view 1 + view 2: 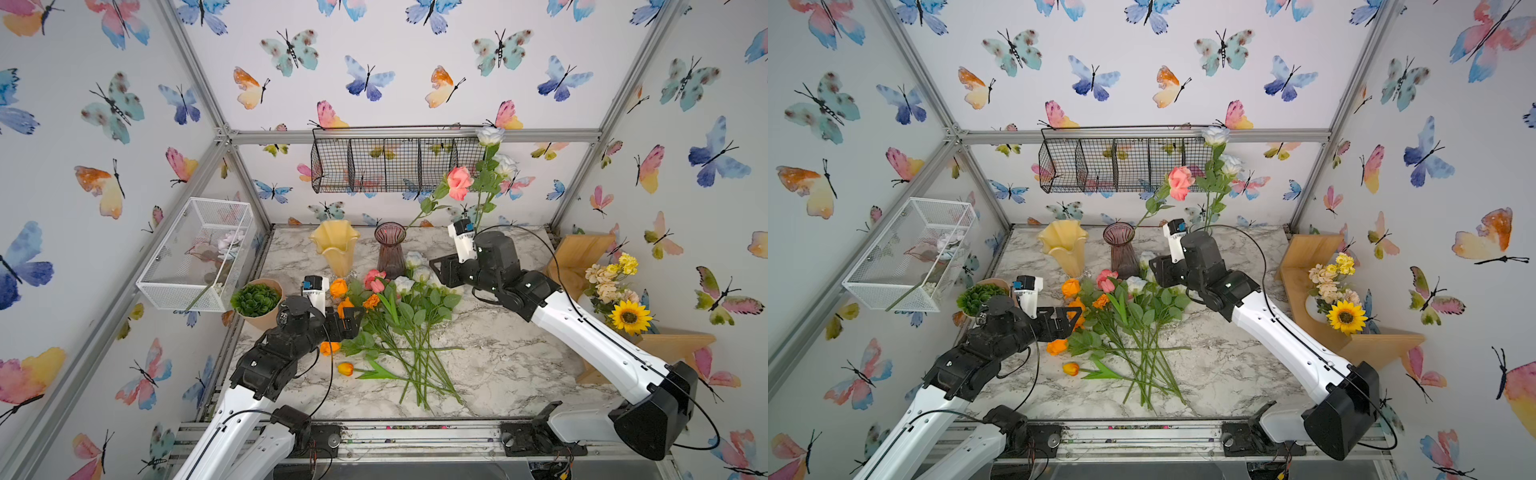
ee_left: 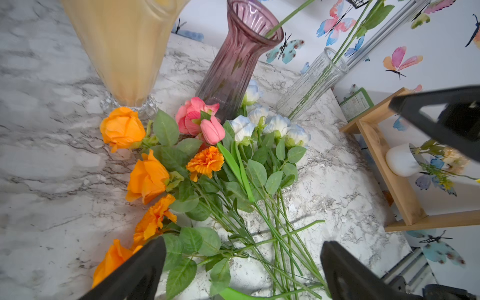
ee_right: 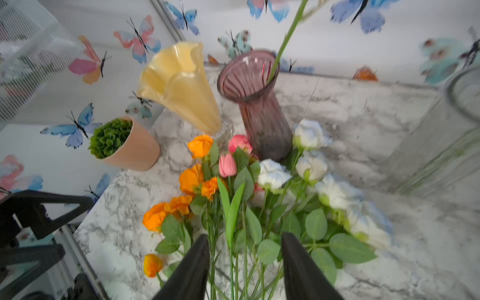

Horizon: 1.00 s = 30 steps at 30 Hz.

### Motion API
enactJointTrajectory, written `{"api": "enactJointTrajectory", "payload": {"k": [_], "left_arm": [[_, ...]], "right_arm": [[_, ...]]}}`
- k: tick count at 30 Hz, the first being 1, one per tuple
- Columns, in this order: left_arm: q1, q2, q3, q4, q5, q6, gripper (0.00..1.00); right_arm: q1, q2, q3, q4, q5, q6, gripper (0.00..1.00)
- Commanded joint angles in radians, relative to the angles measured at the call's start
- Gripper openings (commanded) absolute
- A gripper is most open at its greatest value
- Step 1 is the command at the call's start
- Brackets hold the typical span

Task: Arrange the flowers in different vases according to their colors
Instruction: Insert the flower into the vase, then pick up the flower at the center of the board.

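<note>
Flowers (image 1: 399,320) lie bunched on the table (image 1: 519,365), heads toward the back and stems running to the front edge. An orange tulip (image 1: 345,368) lies crosswise, head leftward. One pink rose (image 1: 459,183) leans rightward out of the purple vase (image 1: 390,249). White-blue roses (image 1: 490,136) stand nearly upright in the clear vase (image 2: 311,83). The left end effector (image 2: 241,246) gapes wide at the bunch's left side. The right end effector (image 3: 244,237), half spread, hovers above the bunch, gripping nothing.
</note>
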Motion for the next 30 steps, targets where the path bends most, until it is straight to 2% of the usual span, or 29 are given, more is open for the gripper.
{"api": "enactJointTrajectory", "payload": {"k": [1, 6, 13, 25, 30], "left_arm": [[-0.052, 0.025, -0.001, 0.048, 0.018, -0.11, 0.98], [-0.112, 0.024, -0.075, 0.103, -0.016, -0.21, 0.98], [-0.132, -0.027, -0.174, 0.117, -0.046, -0.277, 0.99], [-0.186, -0.081, -0.267, 0.131, -0.044, -0.323, 0.99], [-0.197, -0.152, -0.315, 0.134, -0.069, -0.344, 0.99]], "right_arm": [[0.078, -0.016, -0.079, -0.047, -0.053, 0.114, 0.46], [0.17, 0.075, -0.13, -0.005, -0.083, 0.192, 0.42], [0.186, 0.163, -0.201, 0.084, -0.119, 0.202, 0.33], [0.186, 0.359, -0.114, 0.103, -0.094, 0.145, 0.31], [0.186, 0.44, -0.051, 0.102, -0.093, 0.132, 0.32]]}}
